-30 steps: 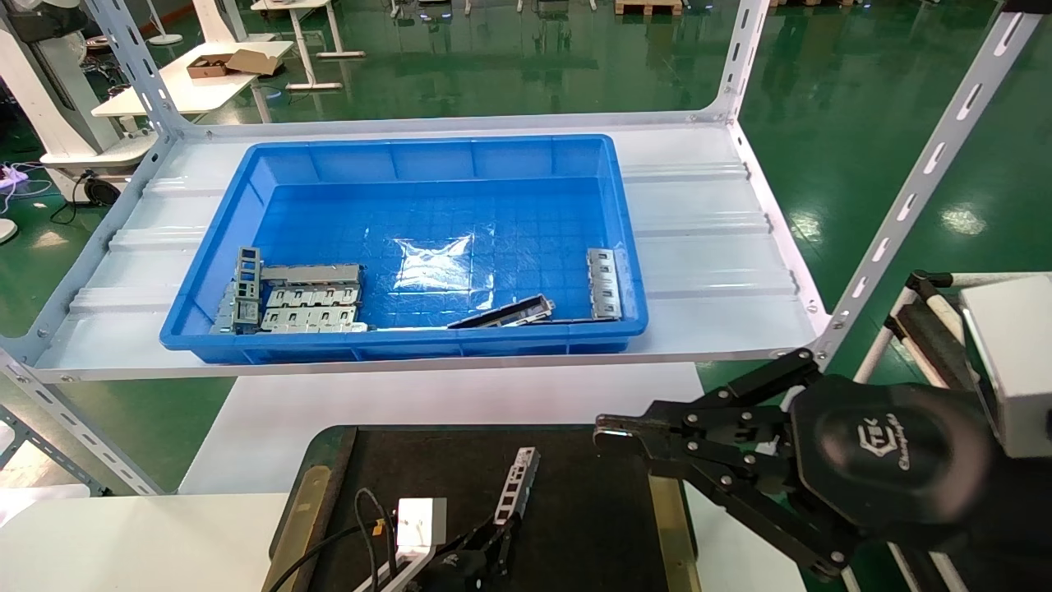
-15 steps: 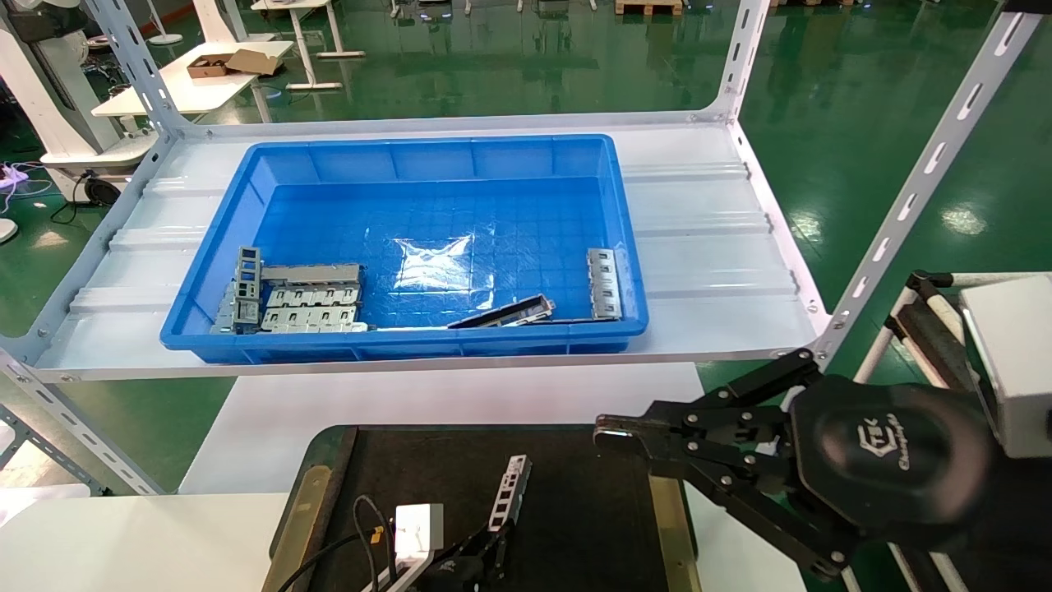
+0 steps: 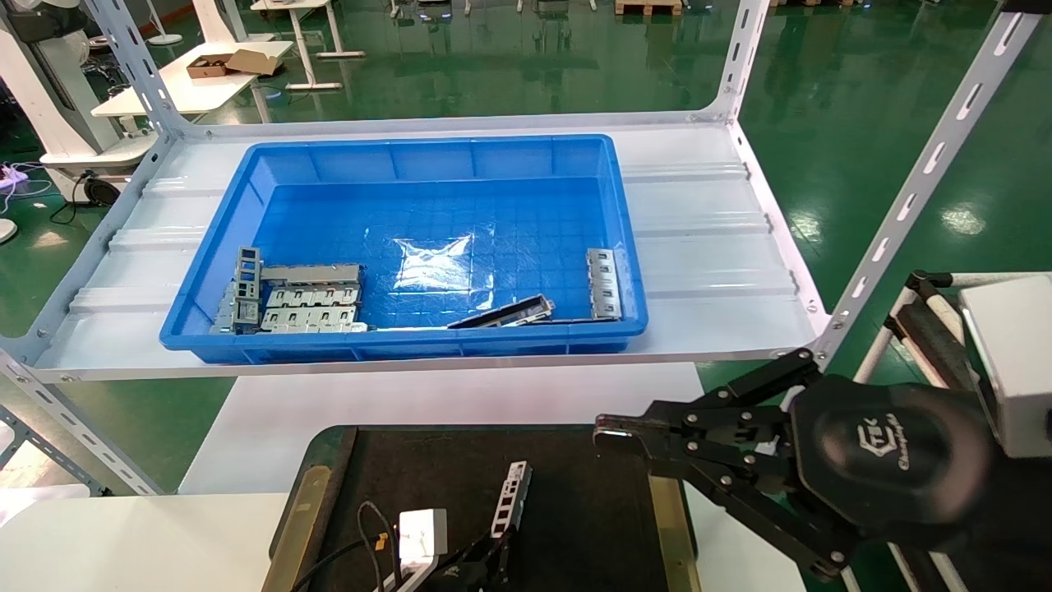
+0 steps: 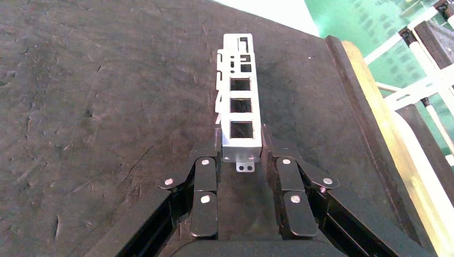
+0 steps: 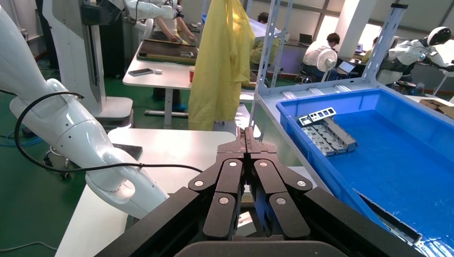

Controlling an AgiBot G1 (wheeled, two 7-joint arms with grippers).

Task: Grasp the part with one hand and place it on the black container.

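Note:
The part [image 3: 509, 497] is a slim light-grey strip with a row of rectangular cut-outs. My left gripper [image 3: 496, 549], at the bottom edge of the head view, is shut on its near end. The left wrist view shows the part [image 4: 240, 101] between the left gripper's [image 4: 240, 145] fingers, pointing away over the felt. It is low over the black container [image 3: 592, 510], and I cannot tell if it touches. The felt also shows in the left wrist view [image 4: 107, 107]. My right gripper [image 3: 612, 432] is shut and empty, hovering by the container's right edge.
A deep blue bin [image 3: 411, 148] stands on the white shelf [image 3: 707, 247] behind the container, with several metal pieces [image 3: 308, 298] at its front. Slotted shelf uprights [image 3: 912, 197] rise at the right. The bin also shows in the right wrist view [image 5: 375, 160].
My left gripper has moved the part a little lower and nearer over the black container. My right gripper has not moved.

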